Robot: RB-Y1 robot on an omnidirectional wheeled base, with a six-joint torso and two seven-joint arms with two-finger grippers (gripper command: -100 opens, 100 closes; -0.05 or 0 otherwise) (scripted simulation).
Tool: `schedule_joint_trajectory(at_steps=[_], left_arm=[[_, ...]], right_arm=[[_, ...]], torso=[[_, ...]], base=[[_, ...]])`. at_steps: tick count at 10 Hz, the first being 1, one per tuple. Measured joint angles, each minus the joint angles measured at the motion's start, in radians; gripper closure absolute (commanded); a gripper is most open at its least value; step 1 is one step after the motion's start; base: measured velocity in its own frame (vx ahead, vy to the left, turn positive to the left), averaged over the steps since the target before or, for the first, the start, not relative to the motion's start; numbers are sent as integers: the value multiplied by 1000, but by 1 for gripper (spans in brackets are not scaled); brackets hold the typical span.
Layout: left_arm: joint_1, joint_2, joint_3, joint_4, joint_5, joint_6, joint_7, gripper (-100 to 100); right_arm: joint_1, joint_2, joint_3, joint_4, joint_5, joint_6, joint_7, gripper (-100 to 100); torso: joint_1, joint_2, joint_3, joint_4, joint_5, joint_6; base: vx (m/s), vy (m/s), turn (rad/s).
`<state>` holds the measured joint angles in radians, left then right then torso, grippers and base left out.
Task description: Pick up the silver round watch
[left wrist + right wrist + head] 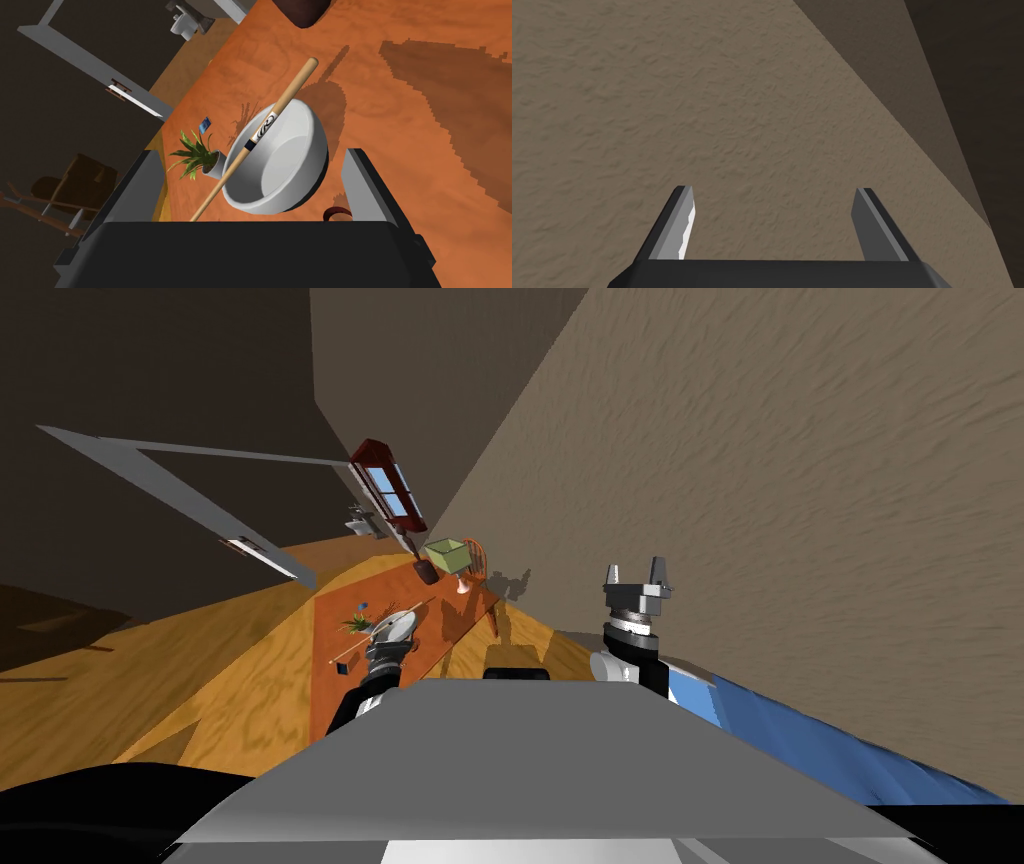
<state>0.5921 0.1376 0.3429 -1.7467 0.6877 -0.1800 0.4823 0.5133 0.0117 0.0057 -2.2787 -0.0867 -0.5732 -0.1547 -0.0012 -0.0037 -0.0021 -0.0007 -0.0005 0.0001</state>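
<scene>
Though half-hidden, watch (336,214) between left fingers (367,187)

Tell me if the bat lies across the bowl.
Yes, the bat crosses over the white bowl at its rim, on the table.

Right gripper (774,190): two thin grey blade fingers (678,225), dark box beneath; behind fingers, ribbed grey wrist (632,624), white forearm (610,668), black joint.

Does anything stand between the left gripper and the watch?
A white round bowl with a wooden bat across its rim lies between the open left gripper's fingers. A dark red loop, possibly the watch's strap, peeks beside the bowl by the gripper's body.
</scene>
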Motion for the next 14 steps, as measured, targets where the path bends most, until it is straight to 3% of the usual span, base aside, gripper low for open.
schedule_joint_trajectory(at_steps=[1, 6, 10, 12, 13, 14], left_arm=[[5, 4, -3, 30, 14, -5, 13, -100], [30, 12, 47, 132, 123, 60, 57, -100], [71, 48, 59, 240, 221, 93, 112, -100], [96, 48, 71, 268, 266, 121, 125, -100], [89, 31, 99, 284, 282, 152, 117, -100], [90, 50, 92, 315, 301, 156, 125, -100]], right_arm=[[0, 0, 0, 0, 0, 0, 0, 0], [0, 0, 0, 0, 0, 0, 0, 0], [0, 0, 0, 0, 0, 0, 0, 0], [0, 0, 0, 0, 0, 0, 0, 0], [0, 0, 0, 0, 0, 0, 0, 0], [0, 0, 0, 0, 0, 0, 0, 0]], torso=[[0, 1, 0, 0, 0, 0], [1, 0, 0, 0, 0, 0], [2, -2, -1, -1, 0, -1], [2, -1, 0, 0, 0, 0], [2, -1, -1, 0, 0, 0], [2, 0, 0, 0, 0, 0]], base=[[65, -14, -97], [63, -6, -84], [102, 6, -123], [77, 15, -81], [65, 13, -72], [75, 7, -124]])
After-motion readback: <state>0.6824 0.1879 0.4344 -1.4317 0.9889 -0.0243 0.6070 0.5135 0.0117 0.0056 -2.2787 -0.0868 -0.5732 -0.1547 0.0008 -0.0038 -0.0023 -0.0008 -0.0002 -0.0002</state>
